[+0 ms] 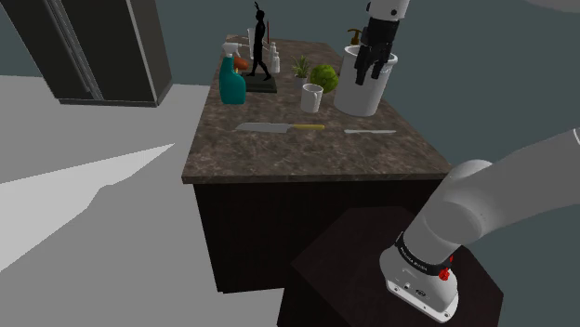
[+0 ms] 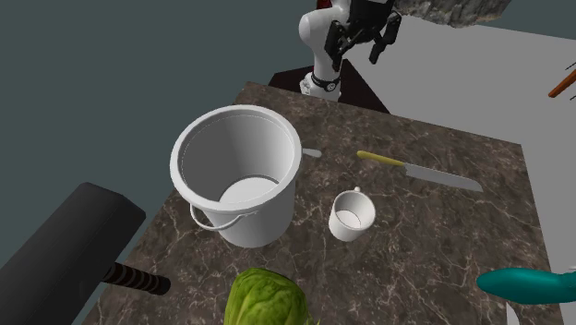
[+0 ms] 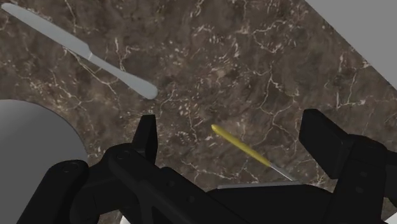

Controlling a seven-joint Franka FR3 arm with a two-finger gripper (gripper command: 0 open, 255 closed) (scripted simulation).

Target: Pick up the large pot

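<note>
Two black fingers (image 3: 146,137) of the tool (image 1: 373,67) are seen standing well apart, with nothing held between them. The tool hangs raised above the counter (image 1: 279,153). In the wrist view, the yellow-handled knife (image 3: 245,147) lies beneath it and the large pot (image 2: 238,175) is off to one side. The pot, white and empty, stands upright near the counter's edge with its bail handle dropped against the wall.

For a sound grasp, the tool would best be shifted over the rim and lowered with one finger inside the wall and one outside. It should be closed firmly before any lift, and the bail and the mug (image 2: 352,214) just beside should be avoided.

Counted on the counter:
- one pot
- one mug
- two knives, the second being a grey table knife (image 3: 83,51)
- one green leafy head (image 2: 266,297)
- one teal spray bottle (image 1: 232,82)
</note>
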